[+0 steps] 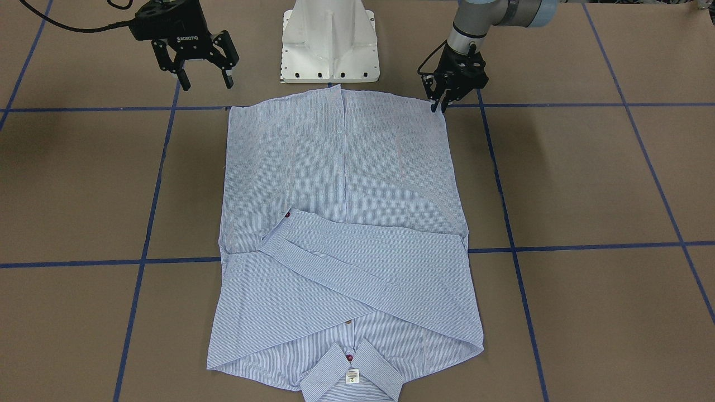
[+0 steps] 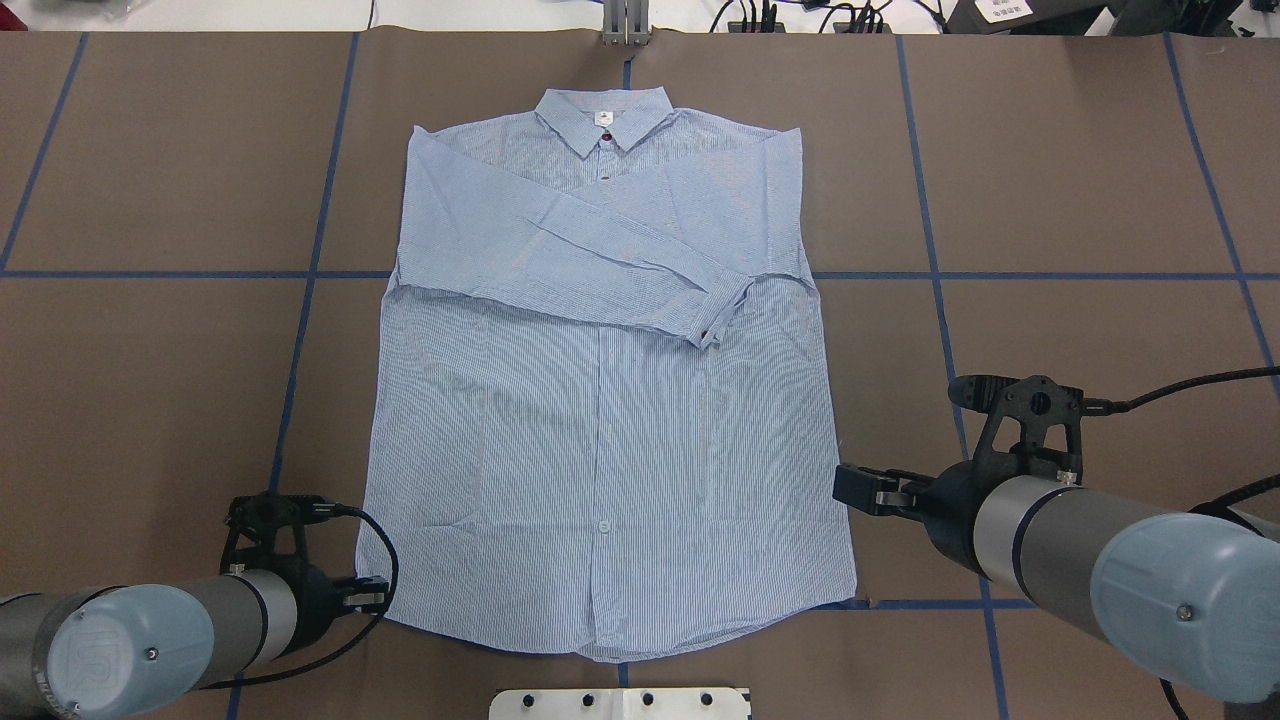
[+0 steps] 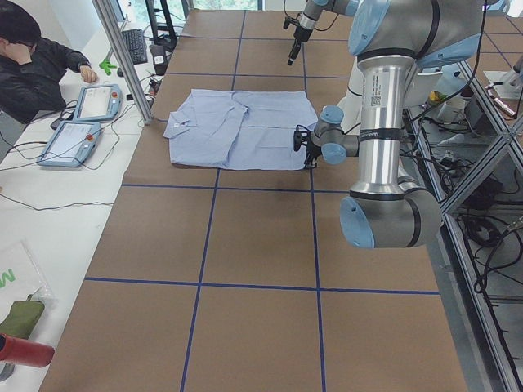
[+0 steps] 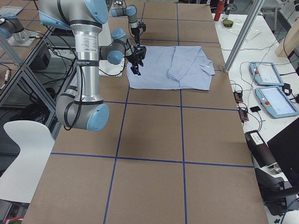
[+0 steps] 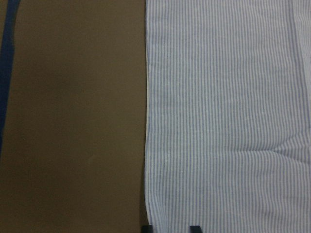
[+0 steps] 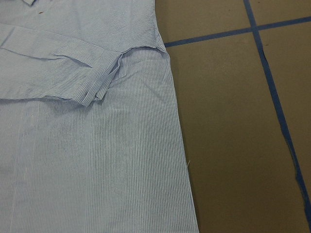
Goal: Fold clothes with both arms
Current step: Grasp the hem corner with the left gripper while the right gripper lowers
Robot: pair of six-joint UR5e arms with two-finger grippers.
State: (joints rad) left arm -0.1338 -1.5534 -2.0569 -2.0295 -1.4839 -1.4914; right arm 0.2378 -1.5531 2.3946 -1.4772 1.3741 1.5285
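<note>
The shirt (image 1: 341, 184) lies flat on the desk (image 1: 586, 184), with its hem just before the pedestal base (image 1: 329, 44). The left end effector (image 1: 439, 106), closing, is at a hem corner beside this base. The right end effector (image 1: 206, 84), open, hangs on the base's other side. The cloth looks light and limp, so I would pinch both hem corners.

table (image 1: 586, 178): brown, blue tape grid | white pedestal base (image 1: 329, 44) | seated operator (image 3: 37, 61) | two screens (image 3: 69, 143), possibly teach pendants
</note>
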